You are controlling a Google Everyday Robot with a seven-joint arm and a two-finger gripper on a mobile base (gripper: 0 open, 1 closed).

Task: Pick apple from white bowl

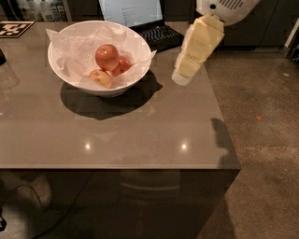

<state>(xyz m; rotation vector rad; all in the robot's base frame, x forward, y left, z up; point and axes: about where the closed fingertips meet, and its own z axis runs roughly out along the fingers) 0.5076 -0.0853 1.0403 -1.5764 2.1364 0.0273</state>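
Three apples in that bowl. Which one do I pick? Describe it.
On the table, beside the laptop, sits the white bowl; the hand hovers to its right. The apple is the biggest, orange-red; its neighbours are a small yellow apple and a darker red apple.

Dim room, lit from above. Two small glare spots (87, 146) lie on the table (140, 121). A dark shadow (107, 102) lies below the white bowl (93, 87). The gripper (181, 76), in the upper middle, looks pale.

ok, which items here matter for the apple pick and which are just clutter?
Job: apple, white bowl, gripper hanging over the table right of the bowl.
Lying about: deep-red apple, yellow-orange apple, tissue paper, laptop.
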